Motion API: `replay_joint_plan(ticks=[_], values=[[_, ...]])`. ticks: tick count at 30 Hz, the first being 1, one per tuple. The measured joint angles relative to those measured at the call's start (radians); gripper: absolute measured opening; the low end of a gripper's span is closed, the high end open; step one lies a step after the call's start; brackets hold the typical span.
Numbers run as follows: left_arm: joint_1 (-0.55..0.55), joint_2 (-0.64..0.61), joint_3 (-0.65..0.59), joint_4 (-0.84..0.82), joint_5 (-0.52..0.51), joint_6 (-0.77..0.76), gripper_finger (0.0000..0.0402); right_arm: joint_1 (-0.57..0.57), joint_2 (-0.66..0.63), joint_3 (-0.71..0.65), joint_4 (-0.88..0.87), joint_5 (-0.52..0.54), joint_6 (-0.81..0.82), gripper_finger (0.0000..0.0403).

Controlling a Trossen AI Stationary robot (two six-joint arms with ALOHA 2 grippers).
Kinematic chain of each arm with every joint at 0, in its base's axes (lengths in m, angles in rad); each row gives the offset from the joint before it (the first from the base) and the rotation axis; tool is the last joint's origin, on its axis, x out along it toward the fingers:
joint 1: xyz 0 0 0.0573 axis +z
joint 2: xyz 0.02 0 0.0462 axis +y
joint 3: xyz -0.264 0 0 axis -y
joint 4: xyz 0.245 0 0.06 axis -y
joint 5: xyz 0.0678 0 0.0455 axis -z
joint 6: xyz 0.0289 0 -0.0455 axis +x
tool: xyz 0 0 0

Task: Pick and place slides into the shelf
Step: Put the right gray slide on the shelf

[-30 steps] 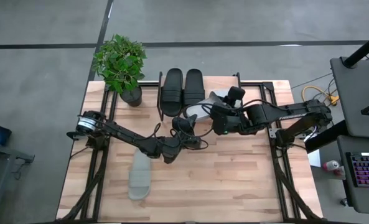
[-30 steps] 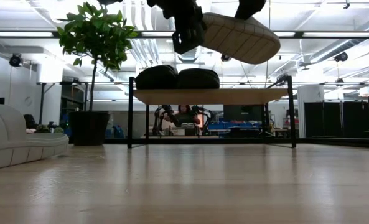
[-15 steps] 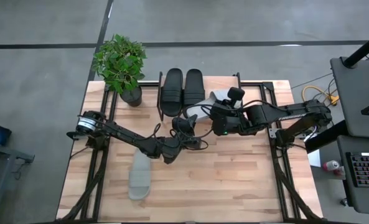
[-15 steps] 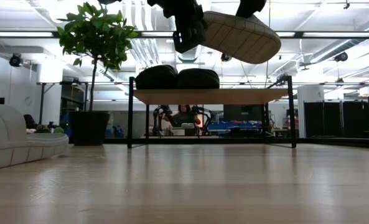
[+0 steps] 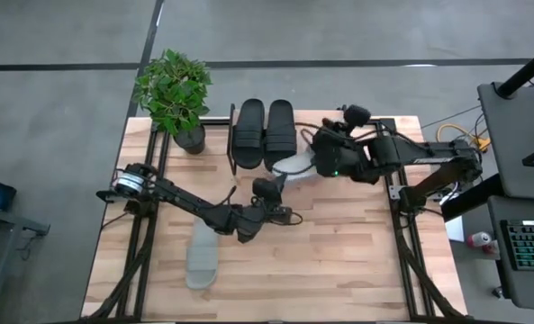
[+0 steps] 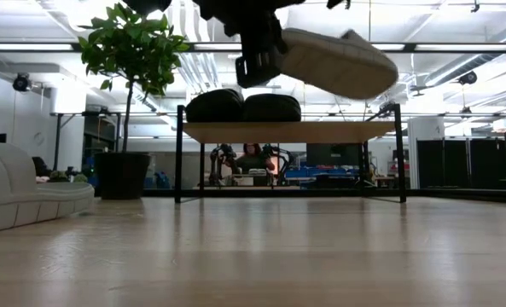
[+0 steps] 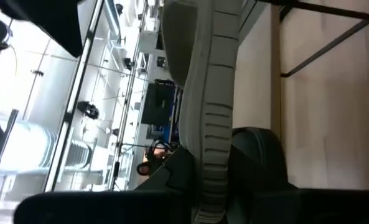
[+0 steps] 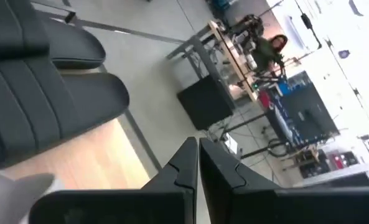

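Observation:
A pale grey slide (image 5: 294,164) hangs in the air in front of the shelf (image 6: 287,132), with my left gripper (image 5: 273,183) shut on its near end. My right gripper (image 8: 196,158) is shut on nothing, just above the slide's far end, by the shelf (image 5: 214,135). The black pair (image 5: 265,130) rests sole down on the shelf's plank, at its left end. The other grey slide (image 5: 202,256) lies flat on the table near the front left edge. My left gripper pinches the grey slide's sole (image 7: 213,177) between its two fingers at the slide's near end (image 6: 287,49). The fingers come in level from the table's near left. The slide is lifted clear, higher than the shelf's top, and slopes down toward its free end (image 6: 380,81).
A potted plant (image 5: 172,90) stands at the table's far left corner, next to the shelf's left leg. To the right of the black pair the shelf's plank (image 6: 346,132) is bare. Beyond the table a person (image 6: 253,158) sits at a desk.
My right gripper has come off the top of the grey slide and gone up and toward the far edge. The slide stays in my left gripper but has tipped, with its free end lower than before.

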Motion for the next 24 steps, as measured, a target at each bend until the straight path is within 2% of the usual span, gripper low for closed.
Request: replay_joint_plan(ticks=[3, 9, 12, 15, 19, 24], values=[[0.001, -0.002, 0.000, 0.010, -0.011, -0.002, 0.0032, 0.007, 0.007, 0.032, 0.003, -0.053, 0.000, 0.0007], [0.002, -0.002, -0.004, 0.008, -0.006, -0.001, 0.0032, 0.003, 0.005, 0.064, -0.007, -0.296, 0.054, 0.0009], [0.002, -0.004, -0.003, 0.010, -0.006, -0.001, 0.0032, 0.007, 0.005, 0.041, -0.025, -0.343, 0.056, 0.0020], [0.003, -0.004, -0.001, 0.009, -0.004, 0.003, 0.0032, 0.005, 0.007, 0.028, -0.104, -0.360, 0.086, 0.0049], [0.003, -0.004, 0.000, 0.009, -0.001, 0.003, 0.0032, 0.006, 0.020, 0.024, -0.181, -0.360, 0.120, 0.0109], [0.003, -0.005, 0.015, 0.010, 0.000, 0.005, 0.0032, 0.006, 0.029, 0.024, -0.166, -0.360, 0.122, 0.0187]])
